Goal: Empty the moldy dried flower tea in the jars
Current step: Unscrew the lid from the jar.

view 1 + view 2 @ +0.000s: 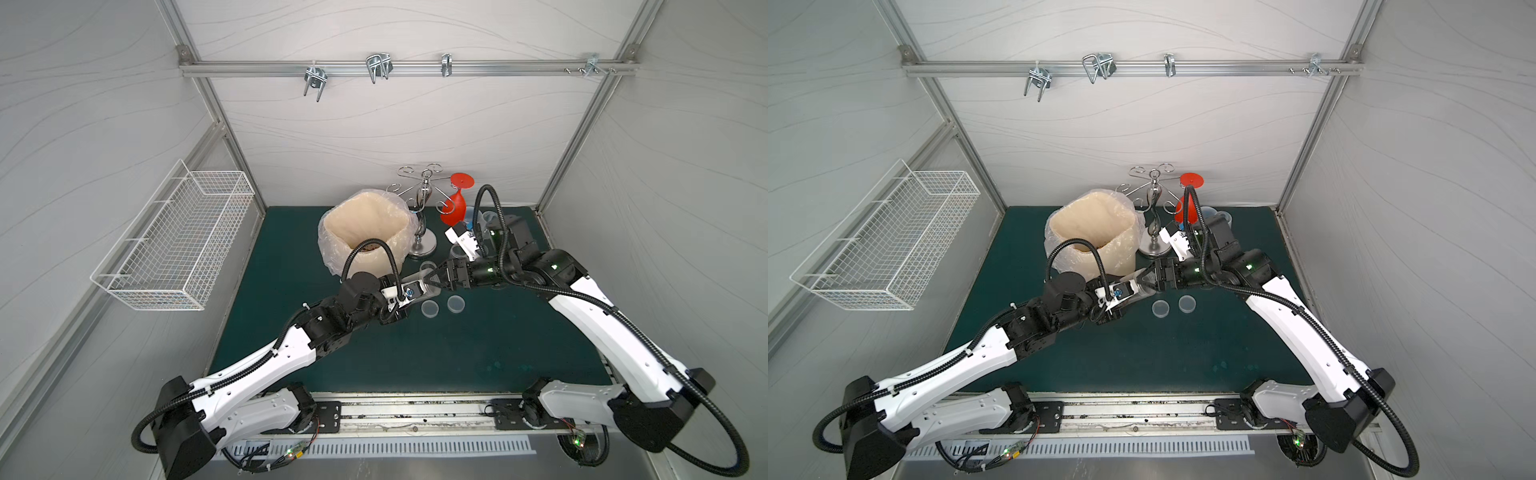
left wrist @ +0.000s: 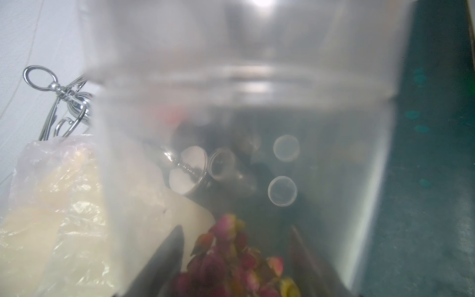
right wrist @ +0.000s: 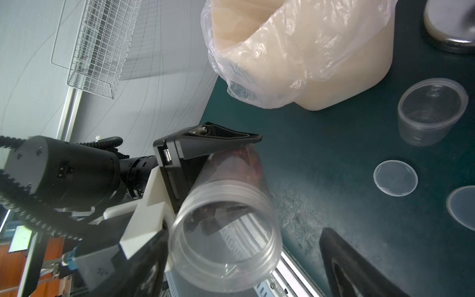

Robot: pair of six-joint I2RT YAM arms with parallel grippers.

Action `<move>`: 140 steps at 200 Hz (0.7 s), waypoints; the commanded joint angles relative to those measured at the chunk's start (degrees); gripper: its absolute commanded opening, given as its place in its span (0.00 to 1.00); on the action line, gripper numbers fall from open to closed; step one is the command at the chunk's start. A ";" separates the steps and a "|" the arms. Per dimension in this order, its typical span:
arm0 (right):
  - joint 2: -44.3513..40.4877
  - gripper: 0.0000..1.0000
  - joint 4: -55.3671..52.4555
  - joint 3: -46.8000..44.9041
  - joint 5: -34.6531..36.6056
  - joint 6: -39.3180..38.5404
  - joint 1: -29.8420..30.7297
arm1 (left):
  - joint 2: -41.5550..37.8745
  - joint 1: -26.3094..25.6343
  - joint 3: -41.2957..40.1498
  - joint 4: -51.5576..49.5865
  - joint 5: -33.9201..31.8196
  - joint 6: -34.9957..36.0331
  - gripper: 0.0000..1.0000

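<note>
White arms (image 1: 257, 374), black joints (image 1: 359, 291), ribbed black cables (image 1: 371, 241).

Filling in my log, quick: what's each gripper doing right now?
Left gripper: closed on the lidless tall jar, with dried flower tea inside.
Right gripper: open, holding nothing.

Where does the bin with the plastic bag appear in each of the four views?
In a top view: bin at the back of the mat, left of the silver stand.
In a top view: same spot, again left of the stand.
Left wrist: next to the blurred held jar, near the stand's hooks.
Right wrist: past the held jar, near the empty short jar.
Shared landmark: the two round lids on the mat.
</note>
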 commanded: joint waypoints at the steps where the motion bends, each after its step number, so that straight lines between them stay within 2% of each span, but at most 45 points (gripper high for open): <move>1: -0.24 0.87 0.94 -0.61 -2.60 0.79 0.35 | -0.16 -0.45 1.63 2.61 -0.83 1.56 0.00; 41: 0.87 0.74 0.55 -0.31 -3.45 -0.68 1.37 | 0.42 -0.79 2.25 1.78 -0.73 1.63 0.00; 84: 2.84 0.45 -0.01 0.93 -7.28 -6.39 1.56 | 0.34 -0.84 2.78 0.14 1.51 -0.34 0.00; 115: 4.97 0.27 -3.03 3.60 -9.39 -19.22 1.47 | 0.95 0.14 4.72 -3.92 8.79 -3.98 0.00; 140: 6.48 0.24 -8.26 6.08 -12.80 -37.99 1.44 | 1.20 3.13 6.19 -7.22 19.44 -7.99 0.00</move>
